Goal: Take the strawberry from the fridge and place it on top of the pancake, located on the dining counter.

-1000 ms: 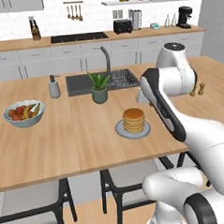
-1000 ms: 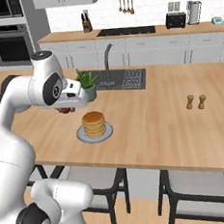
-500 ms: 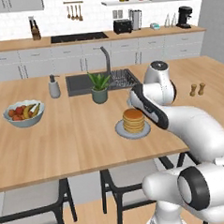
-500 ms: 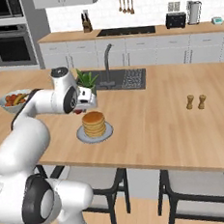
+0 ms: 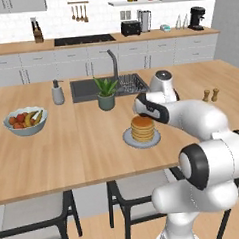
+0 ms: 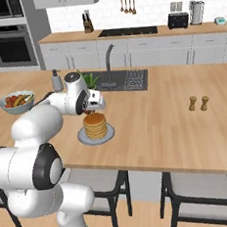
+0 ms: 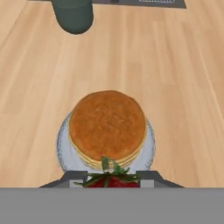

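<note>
The pancake [image 7: 107,124] is a tan stack on a round grey plate [image 7: 63,148] on the light-wood dining counter [image 7: 175,87]. My gripper [image 7: 111,178] is shut on the strawberry [image 7: 111,180], whose red body and green top show between the fingertips, just short of the stack's near edge. From the base cameras the hand [image 5: 144,106] hangs low over the near side of the pancake [image 5: 143,128]. In the right base view the hand [image 6: 92,106] sits above the near side of the pancake [image 6: 95,125]. The fridge is out of view.
A potted plant [image 5: 106,95] stands right behind the hand, beside the sink [image 5: 87,88]. A white fruit bowl [image 5: 25,120] and soap dispenser [image 5: 58,92] are to the left, and salt and pepper shakers [image 5: 210,94] to the right. Stools [image 6: 201,190] line the counter's near edge.
The arm has folded down and forward. The hand with the strawberry has dropped from well above the counter to just above the near side of the pancake stack.
</note>
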Tool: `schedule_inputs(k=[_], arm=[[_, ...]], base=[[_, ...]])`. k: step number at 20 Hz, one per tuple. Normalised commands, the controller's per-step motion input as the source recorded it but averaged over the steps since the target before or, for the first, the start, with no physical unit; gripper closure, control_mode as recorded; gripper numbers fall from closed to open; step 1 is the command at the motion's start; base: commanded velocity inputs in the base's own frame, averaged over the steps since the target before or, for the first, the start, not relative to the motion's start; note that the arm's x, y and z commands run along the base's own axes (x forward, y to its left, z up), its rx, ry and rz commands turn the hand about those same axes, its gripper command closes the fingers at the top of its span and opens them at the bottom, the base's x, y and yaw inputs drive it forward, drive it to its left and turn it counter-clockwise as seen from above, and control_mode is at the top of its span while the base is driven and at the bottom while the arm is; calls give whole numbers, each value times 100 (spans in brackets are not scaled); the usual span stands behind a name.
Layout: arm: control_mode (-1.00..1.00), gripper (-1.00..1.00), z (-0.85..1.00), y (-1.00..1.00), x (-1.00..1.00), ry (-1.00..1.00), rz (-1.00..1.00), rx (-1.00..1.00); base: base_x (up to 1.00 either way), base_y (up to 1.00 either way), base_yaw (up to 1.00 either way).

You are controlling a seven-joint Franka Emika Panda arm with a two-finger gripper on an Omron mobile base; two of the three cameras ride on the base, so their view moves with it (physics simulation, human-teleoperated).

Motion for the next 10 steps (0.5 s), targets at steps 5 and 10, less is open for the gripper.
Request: schedule_inputs(k=[5, 10], arm=[[-100, 100, -30, 15, 15, 5, 0, 0], [-100, 100, -24, 0, 32, 1, 0, 0]], base=[[0, 0, 0], [0, 0, 0]])
